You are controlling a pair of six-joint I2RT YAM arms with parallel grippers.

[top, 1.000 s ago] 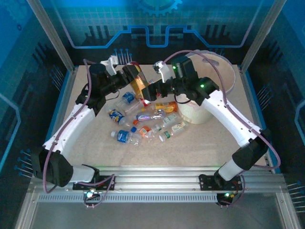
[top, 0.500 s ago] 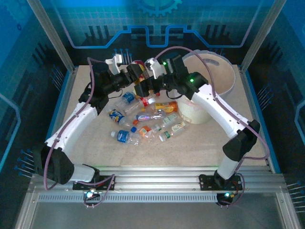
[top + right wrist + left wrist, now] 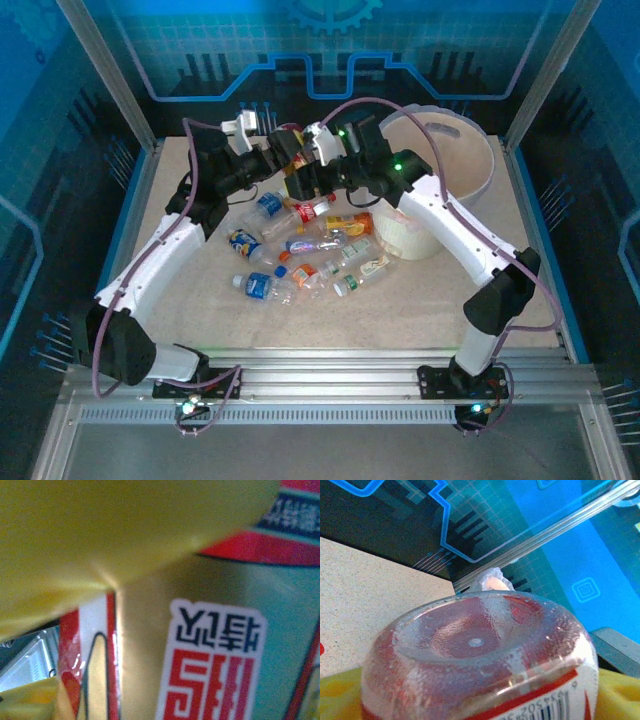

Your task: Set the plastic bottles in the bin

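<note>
Overhead view from behind, both wrist cameras close on red-labelled bottle (image 3: pixel 480 670)

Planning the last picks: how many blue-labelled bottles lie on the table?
3 clearly: the far blue bottle toward the back, the middle blue bottle furthest left, the near blue bottle nearest the front. Others may be hidden.

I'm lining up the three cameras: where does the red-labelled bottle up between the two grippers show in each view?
Top external: red-labelled bottle, small and dark, upper centre, between left gripper and right gripper.
Left wrist: lower centre, base toward the lens.
Right wrist: close up, centre and right.
Shared landmark: its red-and-white label, lower right in the left wrist view, large in the right wrist view.
</note>
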